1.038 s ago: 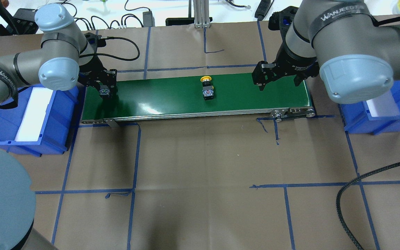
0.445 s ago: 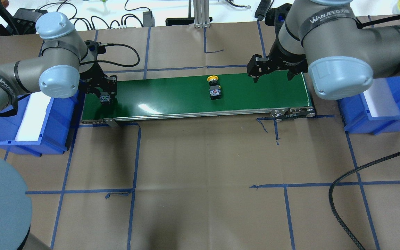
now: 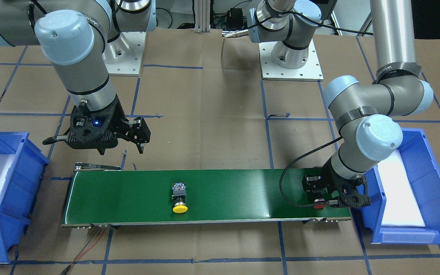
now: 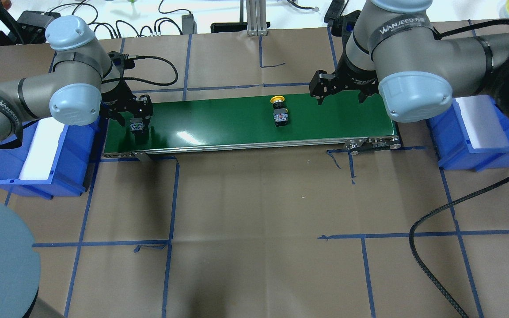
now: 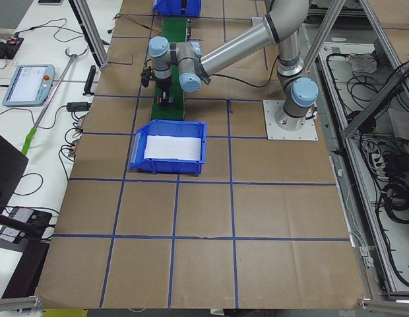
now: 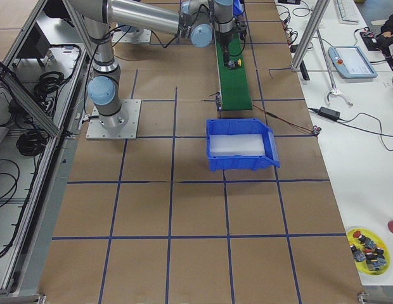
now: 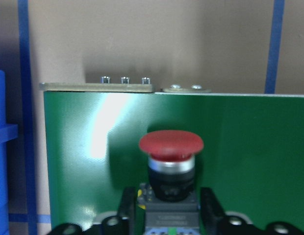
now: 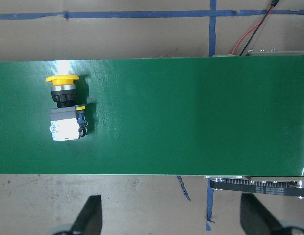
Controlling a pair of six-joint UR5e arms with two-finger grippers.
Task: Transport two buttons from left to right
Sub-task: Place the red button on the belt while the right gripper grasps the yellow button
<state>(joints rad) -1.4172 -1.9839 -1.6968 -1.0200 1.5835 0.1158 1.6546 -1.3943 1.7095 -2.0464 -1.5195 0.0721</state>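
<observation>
overhead exterior view: left pincer (image 4: 137,123) opens around the red button (image 7: 170,147) lying on the green belt (image 4: 219,119) at frame left. yellow button (image 4: 279,113) lies mid-belt; right pincer (image 4: 341,96), spread wide, hovers just upper right of it.

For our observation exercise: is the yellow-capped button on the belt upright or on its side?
Lying on its side: the yellow-capped button shows cap and contact block in profile from above.
</observation>
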